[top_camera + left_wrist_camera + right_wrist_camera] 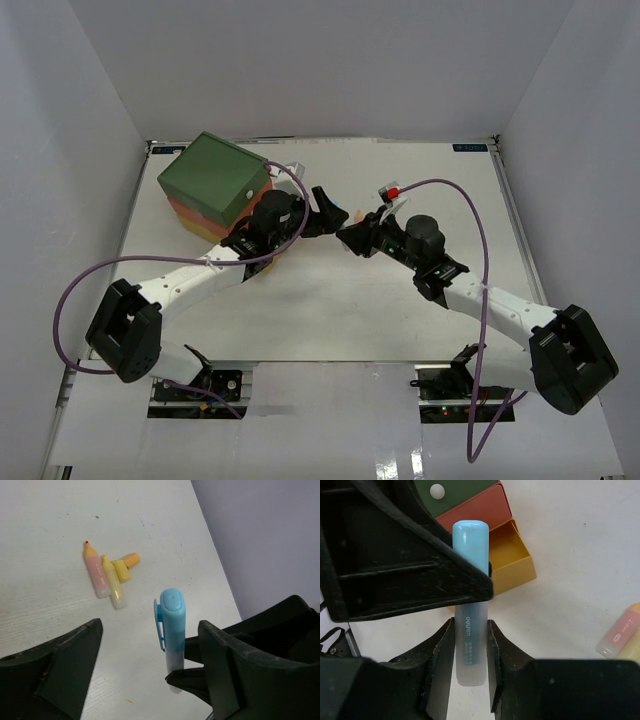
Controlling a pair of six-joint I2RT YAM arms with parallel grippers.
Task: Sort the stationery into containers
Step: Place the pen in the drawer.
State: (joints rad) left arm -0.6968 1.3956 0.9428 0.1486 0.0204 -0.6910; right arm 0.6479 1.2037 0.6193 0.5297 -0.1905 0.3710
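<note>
My right gripper (469, 626) is shut on the clear lower end of a pastel blue marker (470, 605) and holds it above the table. My left gripper (150, 625) is open, its wide jaws standing either side of the same marker (171, 630) without closing on it. In the top view the two grippers meet at mid table, the left (325, 207) and the right (350, 238). The chest (215, 185) stands at the back left. The right wrist view shows its green drawer (460, 490), orange-red drawer (480, 510) and pulled-out yellow drawer (515, 555).
A pink marker with an orange tip (95, 572), a yellow marker (114, 582) and a short yellow-orange piece (125, 566) lie together on the table beyond the left gripper. The pink marker also shows in the right wrist view (620, 632). White walls surround the table.
</note>
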